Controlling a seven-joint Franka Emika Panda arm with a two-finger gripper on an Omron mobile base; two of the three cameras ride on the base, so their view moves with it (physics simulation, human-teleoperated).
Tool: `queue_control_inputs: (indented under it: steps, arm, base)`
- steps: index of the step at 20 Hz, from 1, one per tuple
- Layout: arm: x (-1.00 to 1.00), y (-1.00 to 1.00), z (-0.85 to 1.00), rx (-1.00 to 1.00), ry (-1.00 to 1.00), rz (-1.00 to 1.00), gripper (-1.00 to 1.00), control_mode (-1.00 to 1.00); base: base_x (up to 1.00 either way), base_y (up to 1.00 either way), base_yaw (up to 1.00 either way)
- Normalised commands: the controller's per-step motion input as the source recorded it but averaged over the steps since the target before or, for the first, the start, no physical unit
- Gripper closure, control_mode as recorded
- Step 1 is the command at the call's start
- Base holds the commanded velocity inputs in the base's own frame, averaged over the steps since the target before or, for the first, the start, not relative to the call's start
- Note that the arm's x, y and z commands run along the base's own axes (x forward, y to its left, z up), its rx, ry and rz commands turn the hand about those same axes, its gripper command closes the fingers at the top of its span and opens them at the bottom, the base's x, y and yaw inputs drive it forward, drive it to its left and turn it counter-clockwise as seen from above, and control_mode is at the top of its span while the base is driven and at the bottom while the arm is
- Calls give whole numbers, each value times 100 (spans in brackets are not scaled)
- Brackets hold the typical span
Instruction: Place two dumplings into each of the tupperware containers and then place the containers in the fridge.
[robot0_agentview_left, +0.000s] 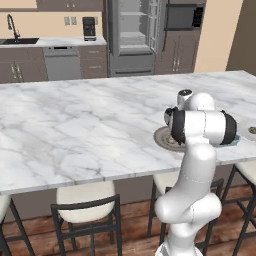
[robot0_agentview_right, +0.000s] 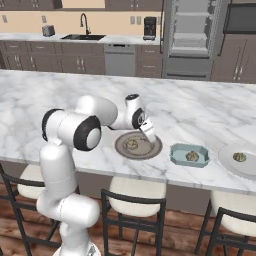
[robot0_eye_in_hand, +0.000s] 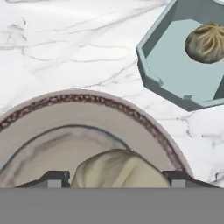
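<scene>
My gripper (robot0_eye_in_hand: 117, 178) is down on the brown-rimmed plate (robot0_eye_in_hand: 87, 103), its finger tips pressed against both sides of a tan dumpling (robot0_eye_in_hand: 120, 168). From the right base view the gripper (robot0_agentview_right: 148, 134) leans over that plate (robot0_agentview_right: 150, 151) and the dumpling (robot0_agentview_right: 132, 144). Just right of the plate sits a pale-blue tupperware container (robot0_agentview_right: 176, 152) holding one dumpling (robot0_agentview_right: 192, 156); the hand view has the container (robot0_eye_in_hand: 168, 72) and its dumpling (robot0_eye_in_hand: 208, 43) at the upper right. Across the kitchen, the fridge (robot0_agentview_right: 192, 35) stands open with its shelves showing.
A round white plate (robot0_agentview_right: 225, 159) with a dumpling (robot0_agentview_right: 239, 157) on it lies at the island's right end. Stools (robot0_agentview_right: 135, 192) line the island's near edge. The far counter carries a sink (robot0_agentview_right: 82, 36) and a coffee machine (robot0_agentview_right: 149, 27).
</scene>
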Motion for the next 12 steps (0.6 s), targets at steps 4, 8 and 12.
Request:
queue_control_inputs:
  steps: [4, 8, 12]
  arm:
    - [-58, -90, 100, 5, -7, 2, 100, -100]
    - [-47, -100, 56, 13, 0, 0, 100, -100]
    - [2, -100, -4, 19, 11, 0, 100, -100]
  base:
    - [0, 0, 0]
    - [0, 0, 0]
    - [0, 0, 0]
